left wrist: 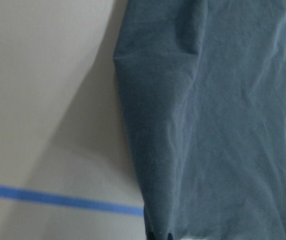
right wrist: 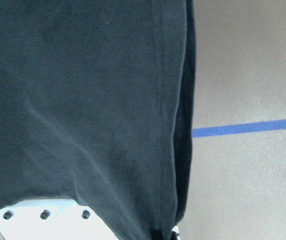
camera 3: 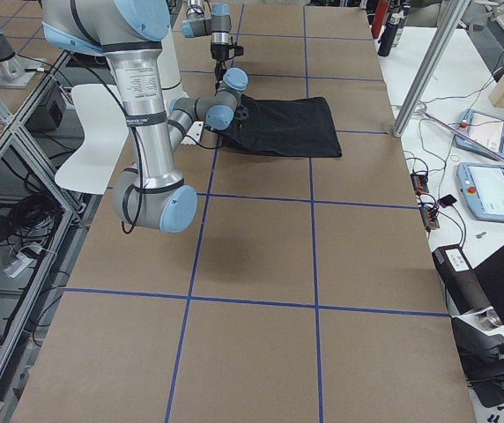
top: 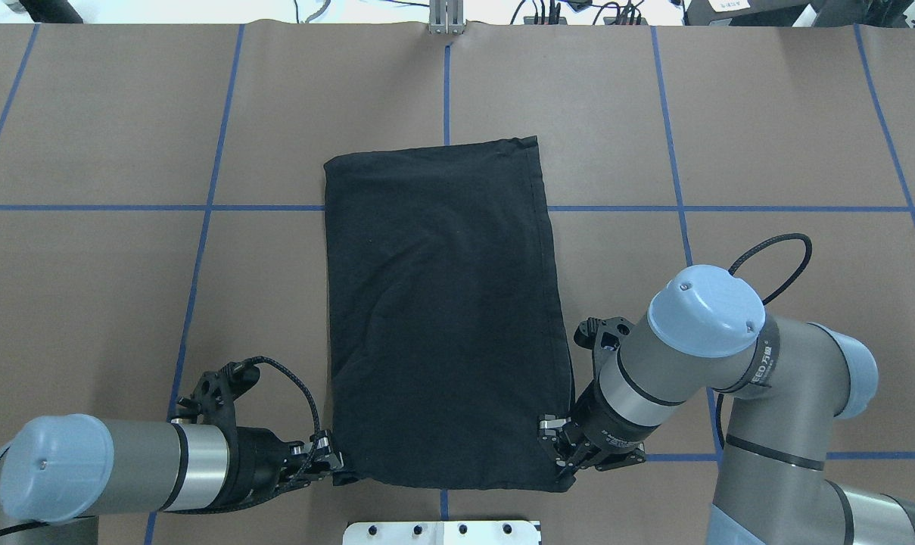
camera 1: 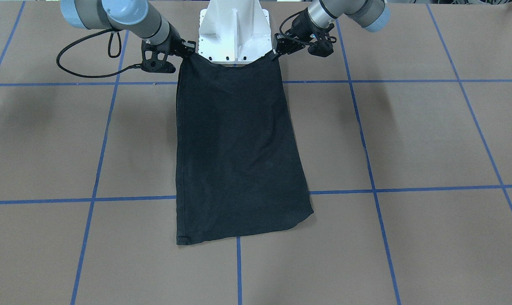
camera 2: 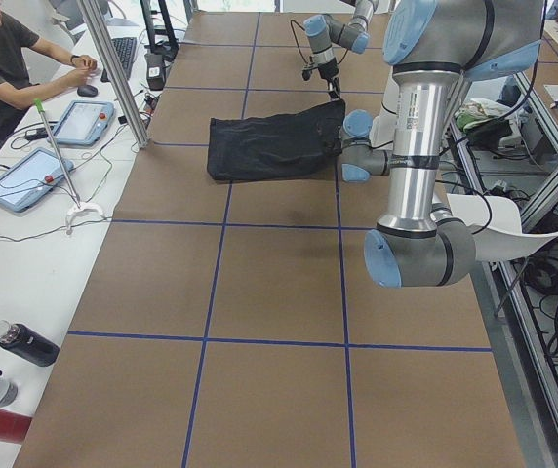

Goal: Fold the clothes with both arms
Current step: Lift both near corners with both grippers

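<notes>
The brown table (top: 767, 113) was crossed at its middle by the black T-shirt (top: 442, 318), laid out as a long plain rectangle with its far edge flat and its near edge raised beside the white pedestal (camera 1: 234, 29). Its near corners were pinched by the left gripper (top: 337, 460) and the right gripper (top: 561, 454), each closed on cloth. A halving fold was judged to be in hand, and the next move would call for both corners to be carried forward together, level and taut, onto the far edge.
</notes>
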Robot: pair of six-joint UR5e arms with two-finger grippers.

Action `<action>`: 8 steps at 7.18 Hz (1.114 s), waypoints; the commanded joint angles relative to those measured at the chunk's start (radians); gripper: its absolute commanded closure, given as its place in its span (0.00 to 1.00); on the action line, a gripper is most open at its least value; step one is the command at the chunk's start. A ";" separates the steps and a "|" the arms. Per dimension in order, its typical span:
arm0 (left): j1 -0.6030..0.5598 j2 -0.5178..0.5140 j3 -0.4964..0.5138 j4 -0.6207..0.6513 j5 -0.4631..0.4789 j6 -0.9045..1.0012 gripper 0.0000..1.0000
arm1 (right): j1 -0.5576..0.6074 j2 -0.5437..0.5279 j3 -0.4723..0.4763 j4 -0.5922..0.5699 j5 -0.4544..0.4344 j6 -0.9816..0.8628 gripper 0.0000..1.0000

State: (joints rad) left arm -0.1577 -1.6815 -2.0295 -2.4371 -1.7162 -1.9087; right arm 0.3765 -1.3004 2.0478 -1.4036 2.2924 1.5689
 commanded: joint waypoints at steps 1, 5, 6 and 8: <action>0.037 0.006 -0.037 0.018 -0.005 0.002 1.00 | -0.010 -0.002 0.028 0.000 0.024 0.040 1.00; -0.168 0.008 -0.061 0.033 -0.151 0.002 1.00 | 0.196 0.032 0.015 0.000 0.056 0.011 1.00; -0.272 -0.003 -0.060 0.033 -0.233 0.002 1.00 | 0.276 0.052 -0.006 -0.002 0.085 -0.024 1.00; -0.400 -0.058 -0.020 0.045 -0.257 0.098 1.00 | 0.385 0.157 -0.130 -0.002 0.102 -0.043 1.00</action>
State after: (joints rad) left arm -0.4705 -1.7016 -2.0766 -2.4007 -1.9522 -1.8745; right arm 0.6936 -1.2056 1.9927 -1.4049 2.3859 1.5377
